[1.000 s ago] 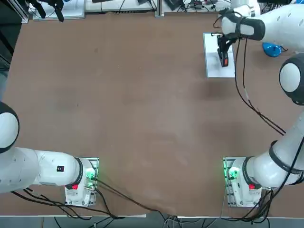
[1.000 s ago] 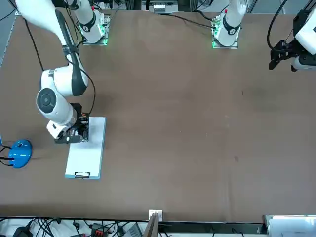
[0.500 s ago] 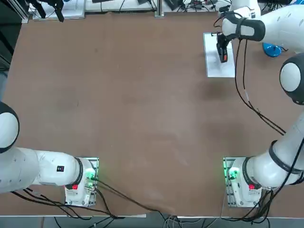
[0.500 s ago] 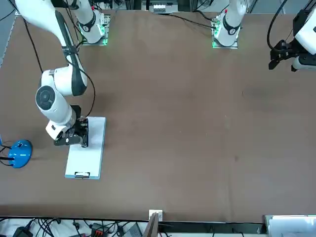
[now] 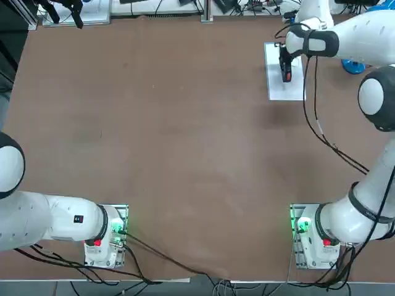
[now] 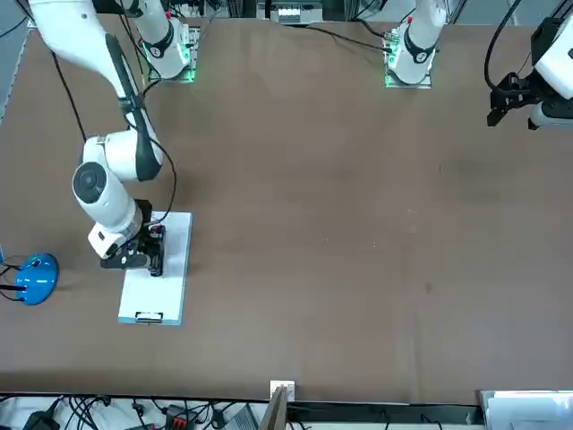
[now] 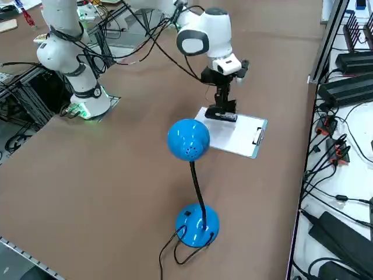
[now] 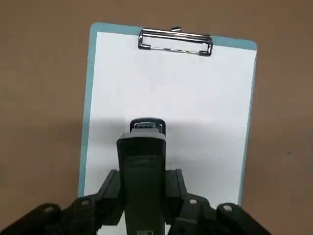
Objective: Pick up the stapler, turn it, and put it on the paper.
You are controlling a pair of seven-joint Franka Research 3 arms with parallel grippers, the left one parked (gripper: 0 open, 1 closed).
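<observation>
The paper point(image 8: 195, 93) is a white sheet on a blue-edged board with a metal clip point(image 8: 175, 41) at its far short end. It lies at the table's far right point(image 5: 293, 89) and shows in the front view point(image 6: 166, 287) and the side view point(image 7: 239, 135). My right gripper point(image 8: 143, 191) is shut on the black stapler point(image 8: 142, 156), one finger on each side of it. The stapler point(image 5: 286, 68) points lengthwise along the sheet, over the end away from the clip. It hangs low on or just over the paper point(image 7: 221, 114); I cannot tell whether they touch.
A blue desk lamp point(image 7: 189, 140) with a round base point(image 7: 197, 224) stands just right of the paper, also in the top view point(image 5: 353, 63) and the front view point(image 6: 34, 278). Cables and black boxes point(image 7: 349, 81) lie beyond the table's far edge.
My right gripper has carried the stapler further over the sheet, a little toward the clip end, and has stayed shut on it.
</observation>
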